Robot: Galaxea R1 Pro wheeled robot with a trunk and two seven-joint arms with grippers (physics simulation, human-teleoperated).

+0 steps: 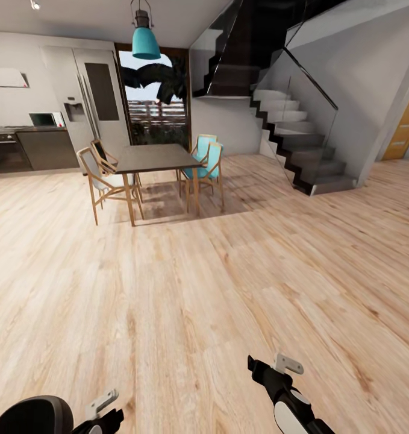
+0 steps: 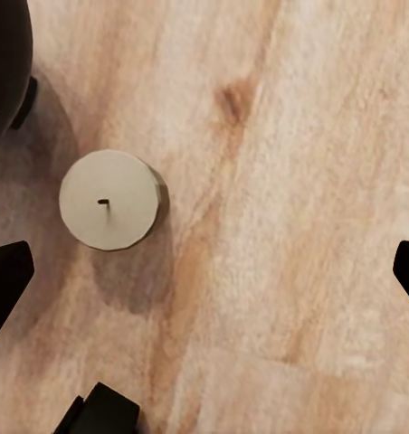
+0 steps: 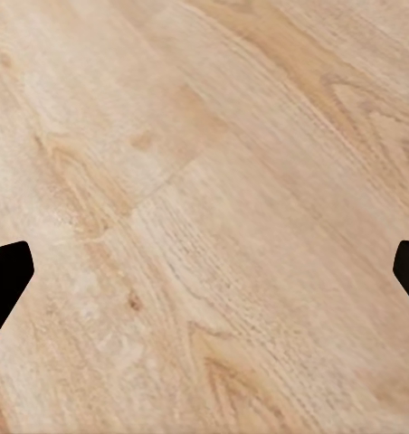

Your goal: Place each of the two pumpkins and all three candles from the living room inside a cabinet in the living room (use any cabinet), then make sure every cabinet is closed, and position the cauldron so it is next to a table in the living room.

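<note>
Open room with pale wood plank floor running through to a kitchen at the far left.

Left end effector: in the left wrist view both dark fingertips sit at opposite edges of the picture, spread wide, nothing between them but floor and a candle. Released. In the head view the left arm shows at the lower left edge, with a rounded black body beside it.

One candle stands upright on the floor under the left wrist camera: pale flat top, short dark wick at centre, dark side just visible along one edge. It lies off toward one fingertip, not centred between them, and touches neither. A dark rounded shape sits near the candle at the picture's corner; cannot tell what it is.

Right end effector: tips at the far edges of the right wrist view, wide apart, bare planks between. Released. In the head view the right arm reaches forward low at right, black and white housing.

Further off: dark-topped dining table with wooden chairs, two with teal seats. Teal pendant lamp hangs above it. Staircase with glass railing at right. Grey fridge and dark oven unit at left.
</note>
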